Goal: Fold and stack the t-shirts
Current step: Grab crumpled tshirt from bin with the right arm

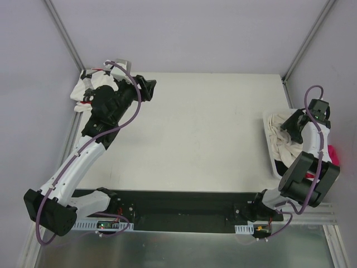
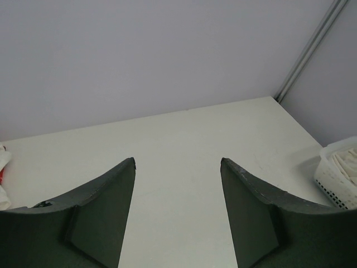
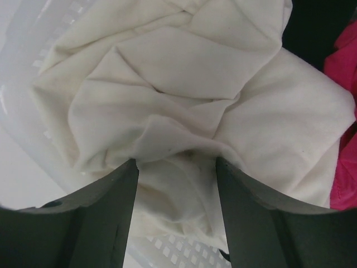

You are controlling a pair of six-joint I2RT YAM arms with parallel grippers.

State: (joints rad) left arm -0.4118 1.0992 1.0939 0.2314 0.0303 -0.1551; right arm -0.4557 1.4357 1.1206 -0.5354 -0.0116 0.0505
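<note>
A crumpled cream-white t-shirt (image 3: 184, 84) fills the white perforated basket (image 1: 269, 146) at the table's right edge. My right gripper (image 3: 175, 161) hangs over it, jaws open, with both tips touching the cloth and a fold lying loose between them. In the top view, this right gripper (image 1: 290, 126) is above the basket. A second t-shirt (image 1: 83, 89), white with red and black marks, lies bunched in the far left corner, partly hidden by my left arm. My left gripper (image 2: 178, 161) is open over bare table, just right of that shirt, holding nothing.
Something bright pink (image 3: 347, 139) lies beside the cream shirt at the basket's right side. The basket (image 2: 339, 174) shows at the right of the left wrist view. Frame posts (image 1: 66, 39) and walls close in the back corners.
</note>
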